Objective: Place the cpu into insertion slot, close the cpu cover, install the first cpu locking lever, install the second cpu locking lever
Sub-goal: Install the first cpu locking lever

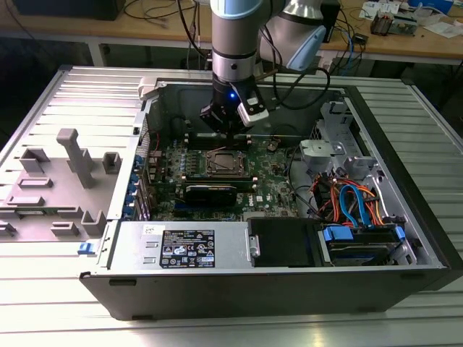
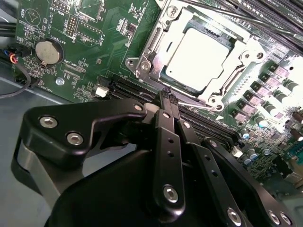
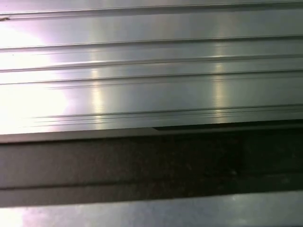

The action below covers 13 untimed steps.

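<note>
The cpu (image 2: 201,52), a square chip with a silvery top, lies flat in the socket on the green motherboard (image 2: 94,28). The cpu cover (image 2: 246,52), a silvery frame, lies down around it with the chip showing through its window. A thin metal locking lever (image 2: 194,103) runs along the socket edge nearest my fingers. My gripper (image 2: 166,94) is shut with nothing between its black fingers, and its tip is right at that edge. From outside, my gripper (image 1: 226,130) hangs inside the open computer case just behind the cpu (image 1: 221,162).
Black memory slots (image 2: 265,14) flank the socket, and a coin battery (image 2: 49,51) sits on the board. A power supply (image 1: 184,246) and a drive bay with blue and orange cables (image 1: 354,210) fill the case front. Grey fixture blocks (image 1: 72,166) stand on the ribbed aluminium table (image 3: 151,61).
</note>
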### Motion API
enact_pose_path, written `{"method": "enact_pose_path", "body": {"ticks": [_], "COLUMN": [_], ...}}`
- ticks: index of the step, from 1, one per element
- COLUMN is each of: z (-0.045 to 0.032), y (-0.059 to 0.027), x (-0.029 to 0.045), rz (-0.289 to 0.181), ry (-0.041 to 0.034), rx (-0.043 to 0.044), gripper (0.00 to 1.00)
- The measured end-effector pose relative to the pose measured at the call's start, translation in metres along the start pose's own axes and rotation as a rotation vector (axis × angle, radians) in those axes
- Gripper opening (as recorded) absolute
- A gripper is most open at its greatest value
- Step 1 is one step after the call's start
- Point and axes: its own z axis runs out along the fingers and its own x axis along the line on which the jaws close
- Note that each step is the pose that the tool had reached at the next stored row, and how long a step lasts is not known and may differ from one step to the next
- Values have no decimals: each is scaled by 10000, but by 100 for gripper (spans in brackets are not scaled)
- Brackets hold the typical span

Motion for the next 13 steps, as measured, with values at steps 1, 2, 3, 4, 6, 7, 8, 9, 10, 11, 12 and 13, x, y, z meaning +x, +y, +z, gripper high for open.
{"method": "enact_pose_path", "body": {"ticks": [1,2,3,4,6,7,8,9,10,11,12,13], "z": [5,17,24,29,42,46,49,52,57,60,63,69], "y": [0,0,1,1,1,0,0,1,1,1,1,1], "x": [-1,-1,-3,-4,-6,-8,-10,-12,-17,-20,-24,-31], "rz": [-1,0,-1,-1,-1,-2,-5,-9,-33,-40,-44,-54], "ry": [1,0,1,1,0,1,2,1,1,1,1,1], "rx": [1,0,0,1,1,1,2,2,0,0,0,-1], "gripper": [11,11,11,11,11,11,11,11,11,11,11,11]}}
